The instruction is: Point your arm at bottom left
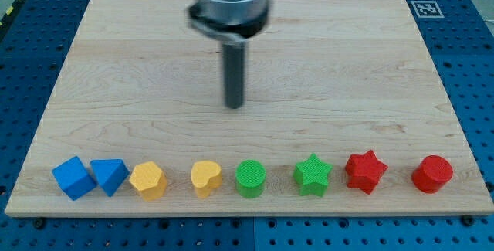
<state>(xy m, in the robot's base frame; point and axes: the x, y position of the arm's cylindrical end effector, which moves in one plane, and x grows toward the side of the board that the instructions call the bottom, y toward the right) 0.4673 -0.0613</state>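
Note:
My tip (234,106) rests on the wooden board (116,66) near its middle, well above the row of blocks. The row runs along the view's bottom, from left to right: a blue cube (73,178), a blue triangular block (109,176), a yellow hexagonal block (147,180), a yellow heart (206,178), a green cylinder (250,178), a green star (312,174), a red star (364,171) and a red cylinder (431,174). The tip touches none of them. The yellow heart and green cylinder lie closest below it.
The board sits on a blue perforated table (471,66). A black-and-white marker tag (425,8) is at the board's top right corner. The arm's grey body (230,4) hangs over the board's top centre.

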